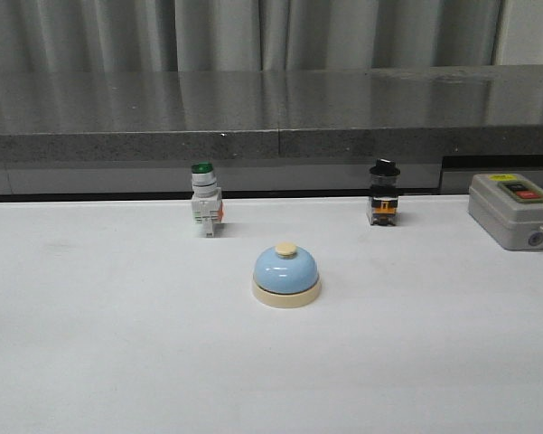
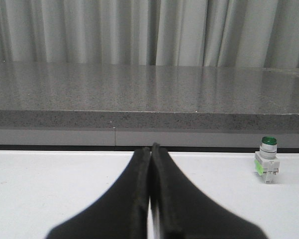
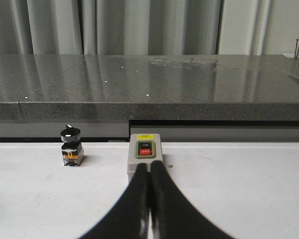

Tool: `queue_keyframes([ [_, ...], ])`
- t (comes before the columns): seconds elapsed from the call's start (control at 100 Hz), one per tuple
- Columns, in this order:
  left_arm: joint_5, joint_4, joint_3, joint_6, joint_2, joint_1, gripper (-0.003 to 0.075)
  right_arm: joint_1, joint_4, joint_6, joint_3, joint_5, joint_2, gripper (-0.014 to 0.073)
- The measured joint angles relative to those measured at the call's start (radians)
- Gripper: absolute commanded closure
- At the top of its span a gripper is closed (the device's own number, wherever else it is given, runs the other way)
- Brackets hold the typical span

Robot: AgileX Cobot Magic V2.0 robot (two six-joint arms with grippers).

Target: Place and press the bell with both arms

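Left gripper (image 2: 150, 149) and right gripper (image 3: 149, 167) both have their black fingers pressed together, holding nothing.

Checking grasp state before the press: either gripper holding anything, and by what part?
Nothing is held. The left gripper and right gripper are both shut on nothing; the bell sits free on the table.

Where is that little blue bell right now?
In the front view, the bell sits alone mid-table, nearer the camera than the green-capped switch and black-knobbed switch behind it.
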Motion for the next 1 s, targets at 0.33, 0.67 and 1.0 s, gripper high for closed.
queue_keyframes([
  [0.33,0.0,0.0,0.0,0.0,0.0,0.0,0.0741,0.0,-0.037,0.0,0.0,0.038,-0.002,0.0662],
  [0.67,0.0,0.0,0.0,0.0,0.0,0.0,0.0741,0.0,-0.041,0.0,0.0,0.04,-0.002,0.0662],
  [1.0,0.0,0.0,0.0,0.0,0.0,0.0,0.0741,0.0,-0.041,0.0,0.0,0.04,-0.002,0.0662],
])
